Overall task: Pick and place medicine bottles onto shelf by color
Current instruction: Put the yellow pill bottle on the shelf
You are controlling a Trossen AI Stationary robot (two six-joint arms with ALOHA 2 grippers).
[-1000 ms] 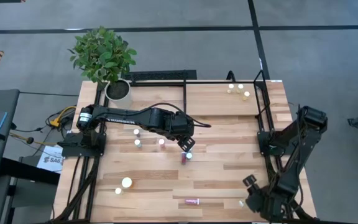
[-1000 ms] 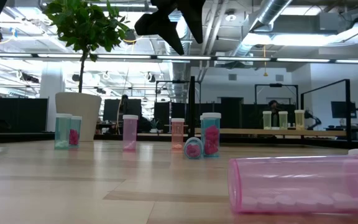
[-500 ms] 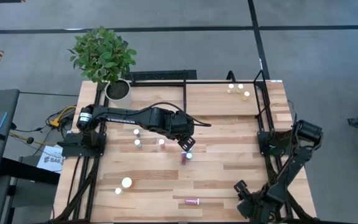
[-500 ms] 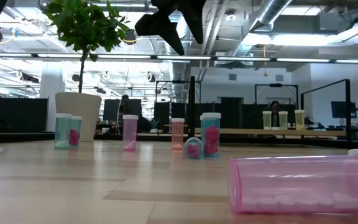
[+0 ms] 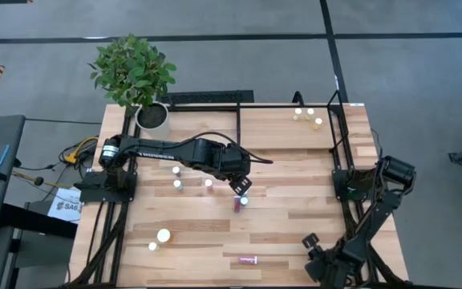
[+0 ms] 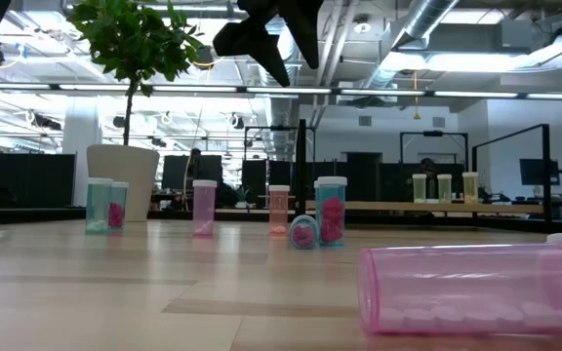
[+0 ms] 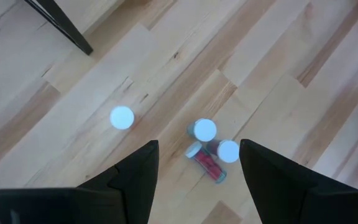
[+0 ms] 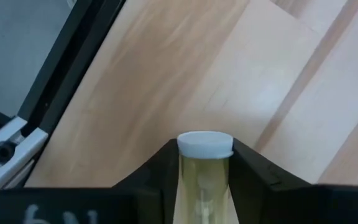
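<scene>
Yellow bottle (image 8: 204, 171) clamped between right end effector (image 8: 205, 180) fingers, left end effector (image 7: 197, 168) open above magenta bottles (image 7: 211, 151)

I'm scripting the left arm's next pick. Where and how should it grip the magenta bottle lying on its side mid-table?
Probably across the body of the tipped magenta bottle, from straight above, left gripper fingers straddling its long axis. Two upright bottles crowd its cap, so grip nearer the free end.
</scene>
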